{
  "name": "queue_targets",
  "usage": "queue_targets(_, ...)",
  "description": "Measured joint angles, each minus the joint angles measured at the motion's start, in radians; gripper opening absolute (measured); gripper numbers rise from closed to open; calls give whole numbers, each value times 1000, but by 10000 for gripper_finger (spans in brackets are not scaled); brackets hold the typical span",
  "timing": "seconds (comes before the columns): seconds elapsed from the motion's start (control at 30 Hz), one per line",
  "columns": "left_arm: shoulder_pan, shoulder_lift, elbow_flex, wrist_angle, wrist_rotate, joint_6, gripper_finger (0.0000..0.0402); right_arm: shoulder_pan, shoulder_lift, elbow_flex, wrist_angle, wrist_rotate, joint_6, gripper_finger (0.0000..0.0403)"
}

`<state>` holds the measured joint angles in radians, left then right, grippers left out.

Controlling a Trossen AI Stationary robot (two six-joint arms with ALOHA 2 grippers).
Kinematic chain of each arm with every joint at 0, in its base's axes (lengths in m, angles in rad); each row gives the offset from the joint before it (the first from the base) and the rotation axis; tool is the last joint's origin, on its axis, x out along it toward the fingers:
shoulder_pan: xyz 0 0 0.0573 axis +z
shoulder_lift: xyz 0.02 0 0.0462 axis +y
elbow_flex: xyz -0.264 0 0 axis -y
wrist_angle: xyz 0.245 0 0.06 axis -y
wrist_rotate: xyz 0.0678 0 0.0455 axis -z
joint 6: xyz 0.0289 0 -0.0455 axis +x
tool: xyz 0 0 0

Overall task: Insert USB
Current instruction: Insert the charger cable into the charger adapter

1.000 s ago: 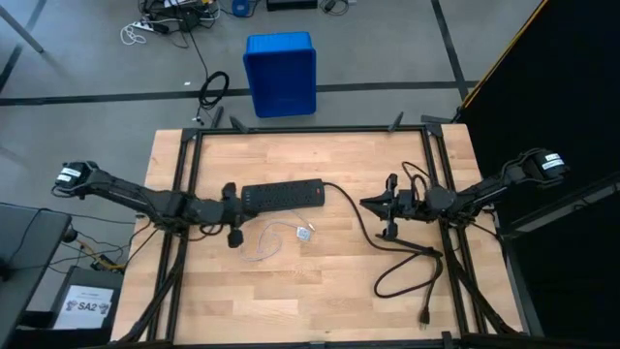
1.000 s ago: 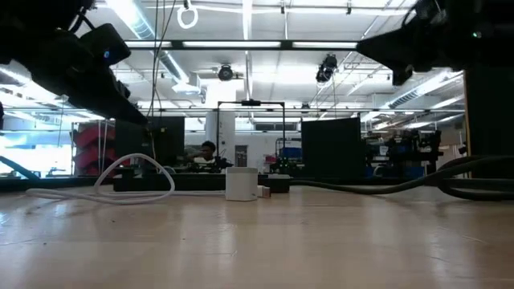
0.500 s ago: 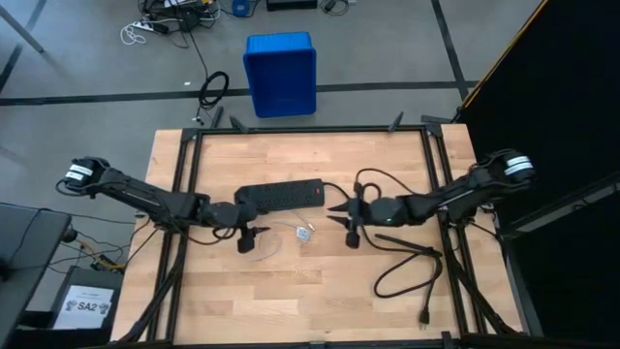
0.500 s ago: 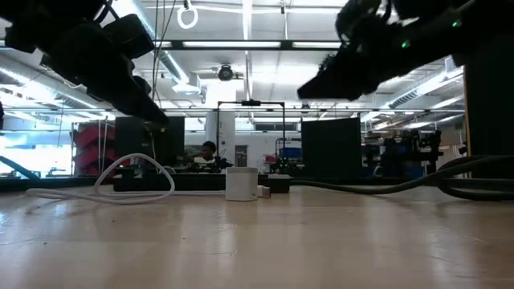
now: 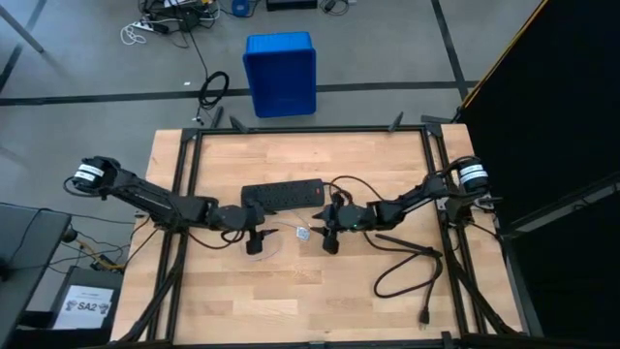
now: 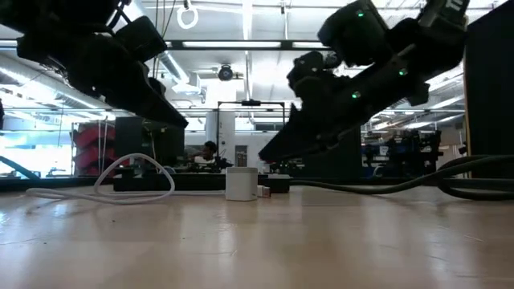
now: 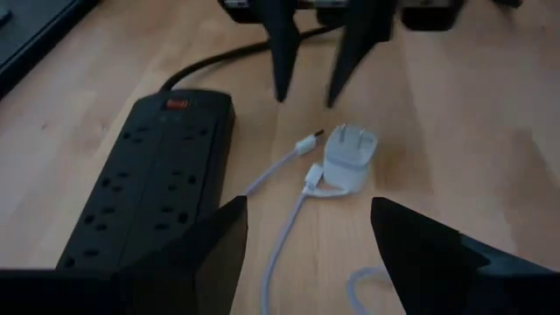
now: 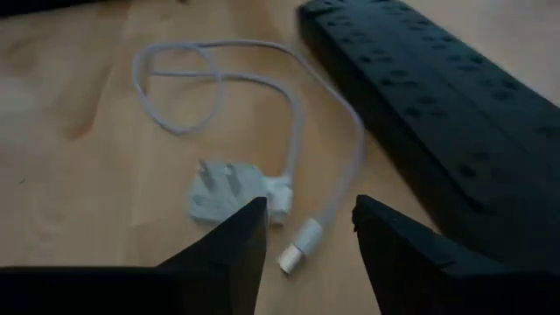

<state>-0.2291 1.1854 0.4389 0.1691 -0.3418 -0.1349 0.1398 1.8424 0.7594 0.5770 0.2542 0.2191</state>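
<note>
Wooden planks make up the surface (image 5: 291, 281), framed by dark rails, with a workshop floor beyond. At its middle lies the cable (image 8: 293, 114), thin and whitish-grey, loosely looped, one end lying loose against the white charger (image 7: 350, 157), which lies on its side with its prongs bare. The cable's other plug (image 8: 297, 248) lies free just beside the charger, touching nothing else. At about ten o'clock from the charger sits the black power strip (image 5: 282, 196), its thick black cord (image 5: 407, 267) running off toward four o'clock.

Both hands hover low over this cluster. The left hand (image 5: 255, 239) comes in from nine o'clock with its fingers spread wide and empty, over the cable's loop. The right hand (image 5: 329, 237) comes in from three o'clock, fingers parted and holding nothing, just beside the charger.

The step looks like the approach before the first grasp. To do it well, one hand should probably pinch a free plug close behind its metal tip, so the tip stays stiff and aligned, while the other steadies whatever receives it. Grabbing the slack cable instead would likely let the plug swing.
</note>
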Motion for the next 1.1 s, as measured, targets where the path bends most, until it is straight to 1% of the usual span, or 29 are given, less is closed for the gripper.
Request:
queue_targets(0.2, -2, 49, 0, 7, -1, -38, 229, 9, 65, 71, -3, -94, -45, 177)
queue_targets(0.47, -2, 103, -1, 40, 8, -57, 229, 29, 85, 79, 11, -101, -19, 213)
queue_targets(0.6, -2, 106, 0, 50, 14, -52, 229, 30, 86, 77, 12, -101, -5, 225)
queue_targets(0.83, -3, 107, 0, 49, 44, -57, 229, 33, 86, 77, 21, -101, -12, 236)
queue_targets(1.0, -3, 108, 0, 48, 73, -59, 229, 40, 87, 77, 22, -146, -12, 240)
queue_targets(1.1, -3, 108, 0, 48, 74, -48, 229, 53, 87, 77, 16, -147, -27, 241)
